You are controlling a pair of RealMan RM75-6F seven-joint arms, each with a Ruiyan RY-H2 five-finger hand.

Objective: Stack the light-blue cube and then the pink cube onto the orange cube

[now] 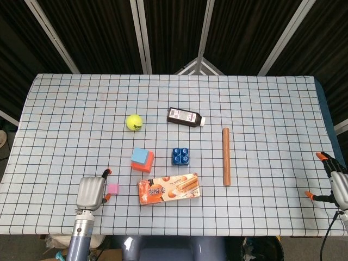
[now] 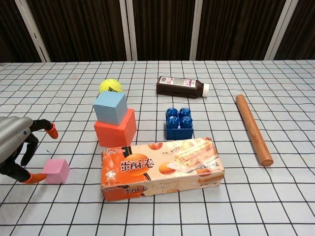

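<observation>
The light-blue cube (image 1: 140,155) (image 2: 110,107) sits on top of the orange cube (image 1: 147,165) (image 2: 116,132) left of the table's middle. The pink cube (image 1: 113,188) (image 2: 55,170) lies on the cloth near the front left. My left hand (image 1: 91,191) (image 2: 15,147) is just to its left, fingers spread and arched towards it. One orange fingertip (image 2: 32,177) lies at the cube's lower left edge and the others hang in the air, so the hand holds nothing. My right hand (image 1: 337,185) hovers at the table's far right edge, fingers apart and empty.
A biscuit box (image 1: 168,188) (image 2: 162,167) lies right of the pink cube. A blue building block (image 1: 180,156) (image 2: 179,123), a tennis ball (image 1: 134,122) (image 2: 110,86), a dark bottle (image 1: 186,117) (image 2: 181,87) and a wooden rod (image 1: 226,156) (image 2: 252,129) lie further back and right.
</observation>
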